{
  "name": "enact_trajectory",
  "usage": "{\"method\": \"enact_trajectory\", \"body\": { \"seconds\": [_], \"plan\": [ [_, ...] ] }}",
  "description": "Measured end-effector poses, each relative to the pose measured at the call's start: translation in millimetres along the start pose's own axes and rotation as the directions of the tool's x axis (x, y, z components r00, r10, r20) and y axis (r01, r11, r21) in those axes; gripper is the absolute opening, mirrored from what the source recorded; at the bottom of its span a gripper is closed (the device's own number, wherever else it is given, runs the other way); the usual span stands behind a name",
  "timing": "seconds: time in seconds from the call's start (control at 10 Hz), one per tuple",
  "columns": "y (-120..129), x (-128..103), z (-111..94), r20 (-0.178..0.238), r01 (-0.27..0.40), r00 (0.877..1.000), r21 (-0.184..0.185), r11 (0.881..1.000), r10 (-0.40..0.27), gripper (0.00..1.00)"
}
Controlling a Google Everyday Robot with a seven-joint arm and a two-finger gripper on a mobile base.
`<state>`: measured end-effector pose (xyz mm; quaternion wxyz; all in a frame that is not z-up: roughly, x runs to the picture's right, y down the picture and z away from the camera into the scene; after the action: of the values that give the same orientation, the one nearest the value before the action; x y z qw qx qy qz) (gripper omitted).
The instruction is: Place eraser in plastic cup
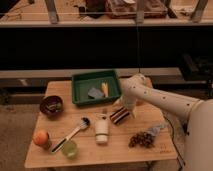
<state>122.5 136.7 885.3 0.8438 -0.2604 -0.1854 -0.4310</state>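
**Eraser (pixel 119 115): handling notes and position against the hand**

The eraser lies flat on the wooden surface (pixel 120 152), just right of frame centre. It is turned diagonally, below the green tray (pixel 95 102) and just beside the upper end of the white tube (pixel 102 131).

Judged small, light and stiff, with a rubbery skin unlikely to slip; not fragile. It is flat and offers little height. The best hold is probably across the narrow width at mid-length, with the fingers going down nearly to the wood.

The hand (pixel 122 106) hangs at the end of the white arm, which enters from the right edge of the frame. It sits over the eraser's upper end, very close; contact cannot be made out. The jaws stand spread, with nothing pinched.

The plastic cup (pixel 69 148) stands at lower left, well apart from the eraser, with the tube and a brush (pixel 70 134) between them. The carry must clear both. The cup mouth is small, so the eraser could catch on the rim at release.
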Motion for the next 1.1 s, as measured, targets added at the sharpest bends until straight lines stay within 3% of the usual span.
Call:
{"method": "enact_trajectory", "body": {
  "seconds": [0.2,0.7,0.9,1.1],
  "plan": [
    [0,-1,10,0.014,-0.018,1.0,-0.001,1.0,0.018,0.75],
    [-2,-3,10,0.058,-0.028,0.998,0.012,1.0,0.027,0.26],
    [-3,-4,4,0.063,-0.022,0.998,0.012,1.0,0.021,0.11],
    [-12,-5,-3,0.066,0.008,0.998,-0.009,1.0,-0.008,0.09]
  ]
}}
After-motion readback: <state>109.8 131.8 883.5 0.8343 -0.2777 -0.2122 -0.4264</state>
